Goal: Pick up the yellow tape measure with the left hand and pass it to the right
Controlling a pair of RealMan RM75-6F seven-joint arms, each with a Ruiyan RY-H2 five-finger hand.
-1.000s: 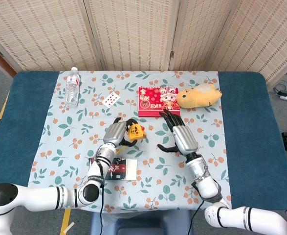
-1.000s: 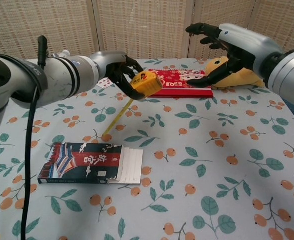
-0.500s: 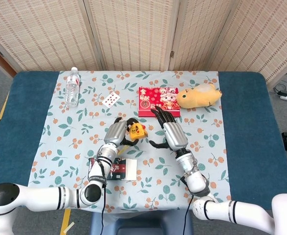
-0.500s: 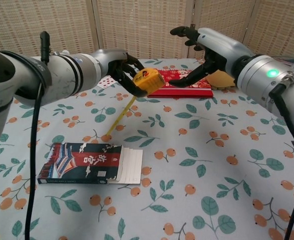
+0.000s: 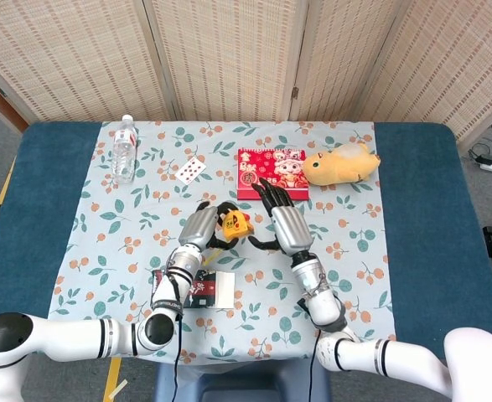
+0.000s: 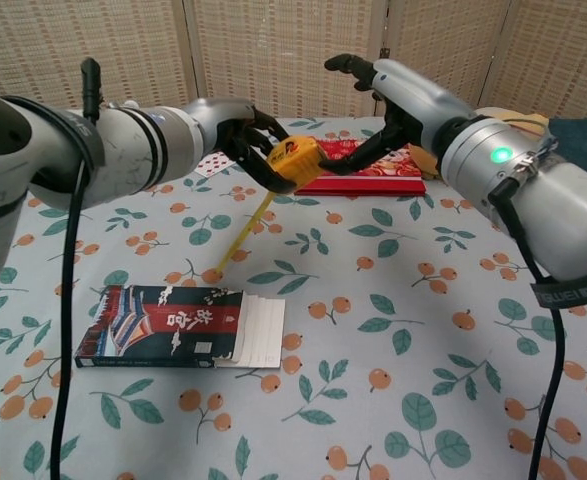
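My left hand [image 5: 202,226] [image 6: 235,140] holds the yellow tape measure [image 5: 236,223] [image 6: 295,162] above the table, with its yellow blade [image 6: 241,235] trailing down to the cloth. My right hand [image 5: 281,222] [image 6: 385,100] is open just to the right of the tape measure, fingers spread. Its thumb reaches toward the tape measure's right side; I cannot tell if it touches.
A book [image 6: 178,325] [image 5: 199,289] lies at the front left. A red calendar [image 5: 271,172] [image 6: 368,165], a yellow plush toy [image 5: 339,163], a playing card [image 5: 191,169] and a water bottle [image 5: 125,149] lie further back on the floral cloth [image 6: 423,330].
My right hand has moved left from the calendar side to right beside the tape measure. My left hand has held the tape measure nearly still.
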